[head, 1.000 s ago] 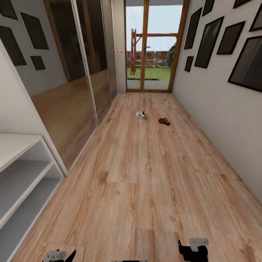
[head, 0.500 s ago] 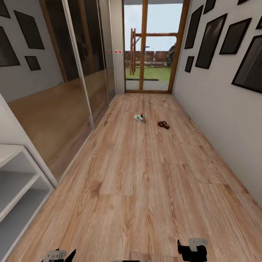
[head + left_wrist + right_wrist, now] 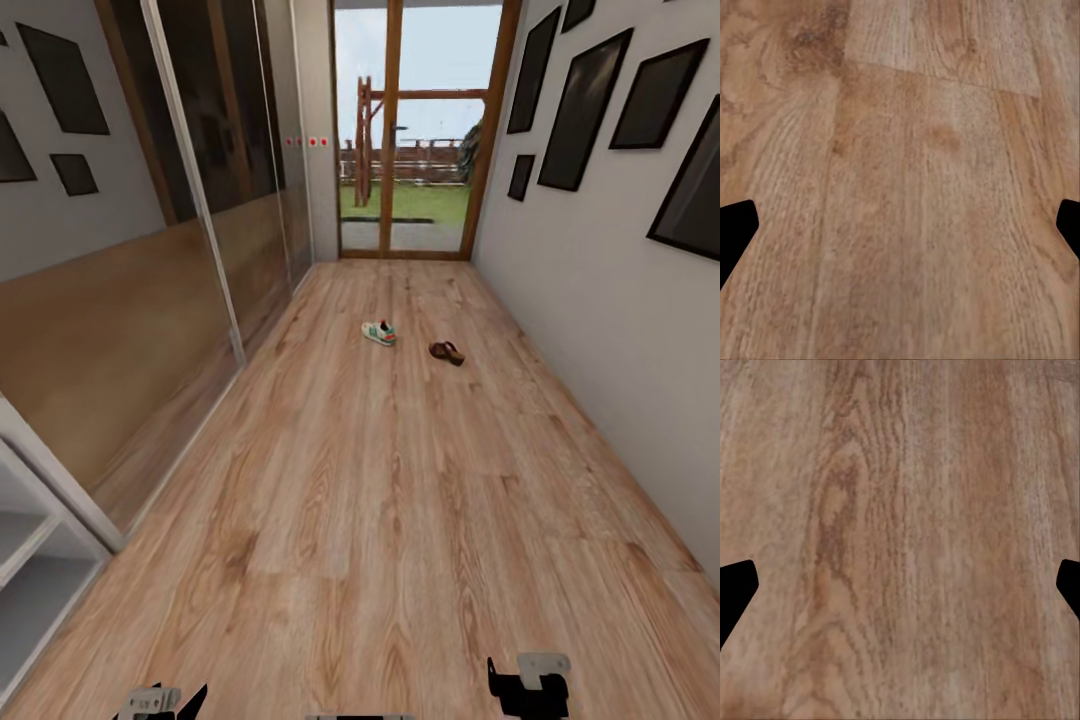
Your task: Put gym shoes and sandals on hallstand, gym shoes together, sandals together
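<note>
Far down the corridor floor (image 3: 380, 520) lies one gym shoe (image 3: 379, 333), white with green and red marks. One dark brown sandal (image 3: 447, 352) lies a little to its right, apart from it. A corner of the pale grey hallstand (image 3: 35, 560) with its open shelves shows at the lower left of the head view. My left gripper (image 3: 165, 700) and right gripper (image 3: 527, 686) hang low at the near edge, far from the footwear. In the wrist views the left gripper (image 3: 900, 232) and right gripper (image 3: 900, 592) are open, holding nothing, with bare wood planks under them.
Mirrored sliding doors (image 3: 200, 220) line the left wall. The right wall (image 3: 600, 300) carries dark picture frames. A glass door (image 3: 410, 140) with a wooden frame closes the far end. Wide plank floor runs between me and the footwear.
The whole head view has shifted: the hallstand has slid toward the lower left edge and the gym shoe and sandal sit slightly lower in the picture. Both grippers stay open as before.
</note>
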Controlling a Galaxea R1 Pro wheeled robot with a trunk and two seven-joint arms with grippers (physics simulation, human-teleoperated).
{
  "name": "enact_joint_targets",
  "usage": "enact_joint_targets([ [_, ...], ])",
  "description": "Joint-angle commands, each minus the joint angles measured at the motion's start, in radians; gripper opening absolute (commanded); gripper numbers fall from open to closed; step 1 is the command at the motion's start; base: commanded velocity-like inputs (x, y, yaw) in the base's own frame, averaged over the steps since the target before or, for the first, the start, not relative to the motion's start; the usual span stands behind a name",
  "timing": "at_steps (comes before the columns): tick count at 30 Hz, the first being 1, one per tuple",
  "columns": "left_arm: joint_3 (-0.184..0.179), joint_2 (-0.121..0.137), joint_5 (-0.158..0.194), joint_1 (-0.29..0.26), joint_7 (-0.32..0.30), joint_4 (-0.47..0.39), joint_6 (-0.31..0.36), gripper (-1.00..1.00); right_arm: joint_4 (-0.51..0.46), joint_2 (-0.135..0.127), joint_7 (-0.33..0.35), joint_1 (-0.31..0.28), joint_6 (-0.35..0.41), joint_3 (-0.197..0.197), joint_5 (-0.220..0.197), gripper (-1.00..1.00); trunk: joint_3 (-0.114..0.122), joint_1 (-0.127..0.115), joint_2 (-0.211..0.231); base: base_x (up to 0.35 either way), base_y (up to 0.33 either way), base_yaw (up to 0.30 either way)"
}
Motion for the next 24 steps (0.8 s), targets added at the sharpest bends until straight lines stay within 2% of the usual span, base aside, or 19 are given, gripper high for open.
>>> enact_joint_targets([
  [1,0.009,0.0,-0.01,-0.001,-0.005,0.0,-0.005,1.0,0.001,0.001,-0.003,-0.001,-0.003,-0.008,0.011,1.0,-0.001,0.0,0.0,0.323,-0.139,0.0],
  [24,0.009,0.001,-0.011,-0.001,-0.004,0.005,-0.007,1.0,0.003,-0.001,-0.004,-0.001,-0.001,-0.01,0.009,1.0,-0.001,0.0,0.0,0.322,-0.139,0.0],
])
